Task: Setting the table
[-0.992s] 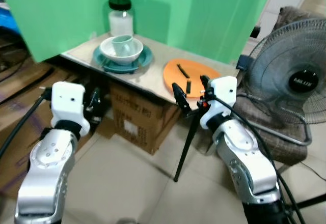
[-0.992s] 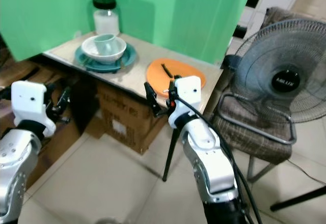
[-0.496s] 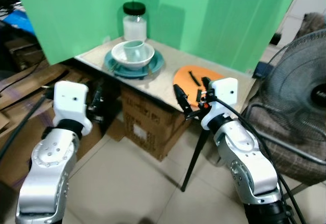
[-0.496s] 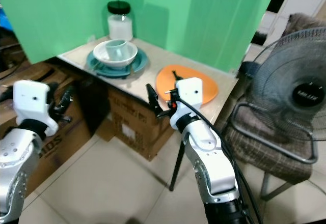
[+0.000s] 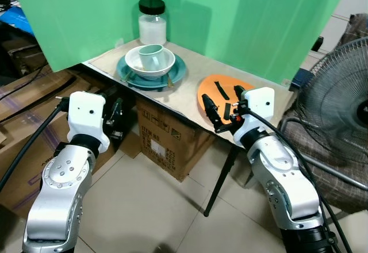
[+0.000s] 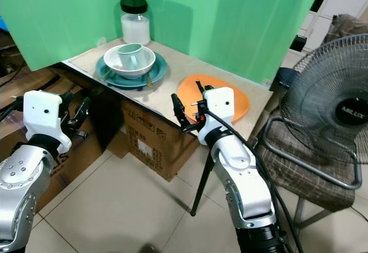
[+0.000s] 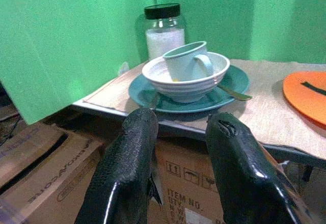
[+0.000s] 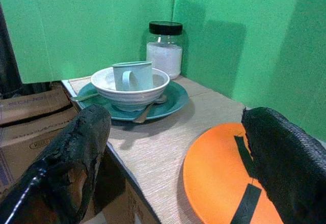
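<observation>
On the small beige table [image 5: 183, 96] sits a teal plate [image 5: 175, 72] holding a white bowl [image 5: 137, 64] with a light-blue mug [image 5: 152, 54] in it. A spoon [image 8: 148, 112] and another utensil [image 7: 154, 100] lie on the plate's rim. A black-lidded glass jar [image 5: 152, 22] of white stuff stands behind. An orange plate [image 5: 215, 88] with black tape strips lies at the table's right. My right gripper [image 5: 223, 107] hovers open at the orange plate's near edge. My left gripper [image 5: 115, 116] is open, above and in front of the table's left corner.
Cardboard boxes [image 5: 171, 140] stand under and left of the table. A green backdrop [image 5: 241, 17] rises behind it. A standing fan [image 6: 339, 106] and a chair with a plaid cushion [image 6: 296, 169] are close on the right. Tiled floor [image 5: 149, 207] lies below my arms.
The camera has come closer and swung, so the table looks nearer and more central. My right gripper now reaches the orange plate's near edge. Both grippers stay open.
</observation>
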`<state>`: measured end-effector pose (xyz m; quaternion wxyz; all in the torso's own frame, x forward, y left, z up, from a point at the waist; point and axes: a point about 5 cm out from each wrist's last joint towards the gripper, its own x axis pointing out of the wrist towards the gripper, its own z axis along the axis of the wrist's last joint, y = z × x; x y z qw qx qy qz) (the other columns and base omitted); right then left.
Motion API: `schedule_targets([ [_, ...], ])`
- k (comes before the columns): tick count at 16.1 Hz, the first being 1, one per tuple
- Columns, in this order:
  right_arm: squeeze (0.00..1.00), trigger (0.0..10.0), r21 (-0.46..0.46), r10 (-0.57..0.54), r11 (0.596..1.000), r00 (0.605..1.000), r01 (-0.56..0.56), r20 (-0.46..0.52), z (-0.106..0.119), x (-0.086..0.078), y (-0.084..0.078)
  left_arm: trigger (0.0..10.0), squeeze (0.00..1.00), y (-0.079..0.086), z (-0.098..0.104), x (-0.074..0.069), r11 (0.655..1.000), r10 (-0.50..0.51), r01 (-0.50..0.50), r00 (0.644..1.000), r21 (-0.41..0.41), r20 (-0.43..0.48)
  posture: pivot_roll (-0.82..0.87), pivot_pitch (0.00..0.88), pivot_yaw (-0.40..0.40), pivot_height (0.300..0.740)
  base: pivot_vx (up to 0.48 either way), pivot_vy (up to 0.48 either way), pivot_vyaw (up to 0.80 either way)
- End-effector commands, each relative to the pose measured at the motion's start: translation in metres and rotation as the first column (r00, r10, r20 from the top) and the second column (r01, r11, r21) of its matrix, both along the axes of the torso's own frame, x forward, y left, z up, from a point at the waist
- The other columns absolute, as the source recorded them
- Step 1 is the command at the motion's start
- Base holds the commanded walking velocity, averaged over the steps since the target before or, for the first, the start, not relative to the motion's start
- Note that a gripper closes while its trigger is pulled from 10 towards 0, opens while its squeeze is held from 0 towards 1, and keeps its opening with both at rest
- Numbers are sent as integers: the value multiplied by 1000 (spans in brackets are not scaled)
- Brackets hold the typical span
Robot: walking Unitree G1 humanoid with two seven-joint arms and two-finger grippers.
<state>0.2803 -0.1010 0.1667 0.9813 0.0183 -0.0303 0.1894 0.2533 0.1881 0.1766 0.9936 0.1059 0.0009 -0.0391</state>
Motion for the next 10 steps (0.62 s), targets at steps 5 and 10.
schedule_targets([
  [5,1000,10000,-20,5,1000,1000,-5,25,4,1,-1,10000,0,-4,1,2,1000,-20,20,1000,0,10,206,0,-60,740,258,0,430],
  [10,1000,10000,-18,2,1000,1000,-2,26,5,1,-2,10000,0,-4,2,3,1000,-22,22,1000,0,14,217,0,-62,740,271,0,150],
])
